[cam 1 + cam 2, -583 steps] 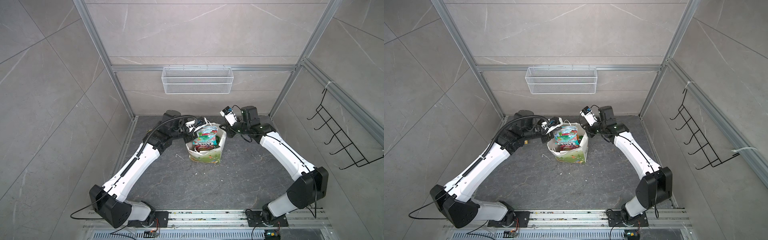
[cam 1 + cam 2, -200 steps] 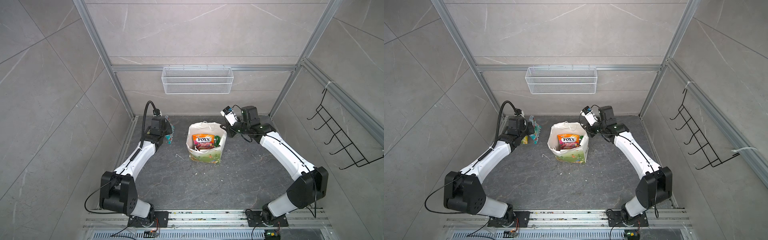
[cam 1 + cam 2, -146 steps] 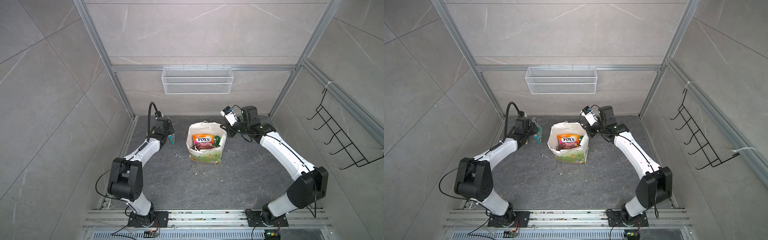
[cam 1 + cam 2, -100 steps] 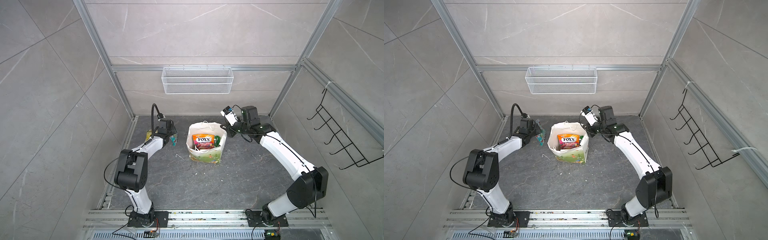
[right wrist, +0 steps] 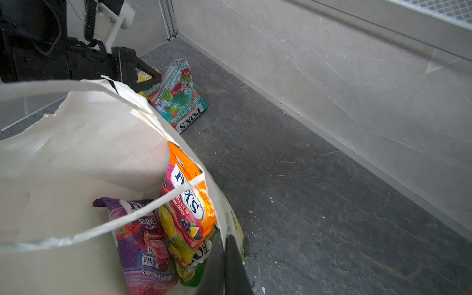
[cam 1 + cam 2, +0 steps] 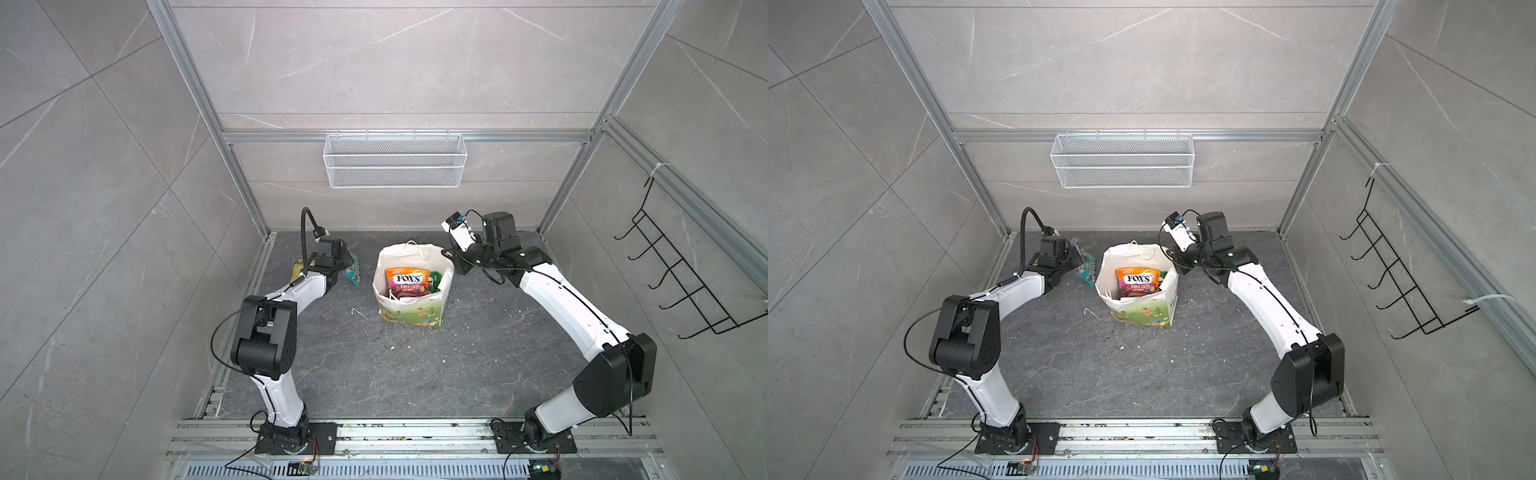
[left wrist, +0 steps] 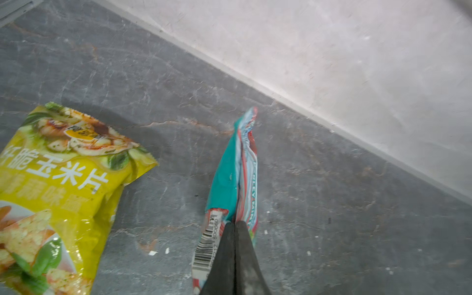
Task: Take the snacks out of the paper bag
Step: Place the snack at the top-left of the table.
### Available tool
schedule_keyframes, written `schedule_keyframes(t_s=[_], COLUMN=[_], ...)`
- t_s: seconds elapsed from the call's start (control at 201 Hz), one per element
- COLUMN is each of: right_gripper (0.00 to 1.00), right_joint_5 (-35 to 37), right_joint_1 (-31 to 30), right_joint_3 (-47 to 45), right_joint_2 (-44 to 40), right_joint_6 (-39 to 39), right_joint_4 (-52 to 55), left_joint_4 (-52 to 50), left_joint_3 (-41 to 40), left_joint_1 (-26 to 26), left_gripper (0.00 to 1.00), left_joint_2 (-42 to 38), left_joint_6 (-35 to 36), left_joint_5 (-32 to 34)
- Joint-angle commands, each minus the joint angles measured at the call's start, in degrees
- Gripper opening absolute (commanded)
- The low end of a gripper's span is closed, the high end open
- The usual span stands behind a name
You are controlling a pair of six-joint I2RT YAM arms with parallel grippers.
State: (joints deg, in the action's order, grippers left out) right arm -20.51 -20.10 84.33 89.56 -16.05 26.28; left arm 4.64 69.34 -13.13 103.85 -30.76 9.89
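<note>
Left hand (image 7: 234,223) pinches teal-red packet (image 7: 226,178) at barcode end; rest juts ahead.

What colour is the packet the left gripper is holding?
The packet is teal with red and white print; the right wrist view shows it best.

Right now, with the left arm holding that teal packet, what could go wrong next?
The left gripper pinches the teal packet by one edge only; it could slip or drop onto the yellow packet. In the paper bag, a cord handle crosses the orange packet, so pulling that out might snag and tip the bag.
</note>
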Motion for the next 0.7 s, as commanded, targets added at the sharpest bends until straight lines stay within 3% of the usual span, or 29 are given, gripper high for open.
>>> schedule_keyframes(t_s=[0.0,0.363,0.692], right_gripper=[0.00,0.00,0.00], right_joint_5=[0.30,-0.23,-0.14], right_joint_1=[0.41,0.36,0.40], right_joint_3=[1.25,0.90,1.21], right_joint_2=[-1.40,-1.45,-1.35], right_joint_6=[0.04,-0.07,-0.38], right_joint_4=[-2.83,-2.74,-2.58], left_joint_4=[-3.46,-16.99,-18.82], left_joint_3=[2.08,10.98,10.58], left_joint_1=[0.94,2.50,2.51], left_gripper=[0.00,0.00,0.00], left_joint_2=[0.07,4.66,4.73], left_joint_6=[4.01,16.25,15.02], left_joint_5=[-0.56,-1.40,1.21])
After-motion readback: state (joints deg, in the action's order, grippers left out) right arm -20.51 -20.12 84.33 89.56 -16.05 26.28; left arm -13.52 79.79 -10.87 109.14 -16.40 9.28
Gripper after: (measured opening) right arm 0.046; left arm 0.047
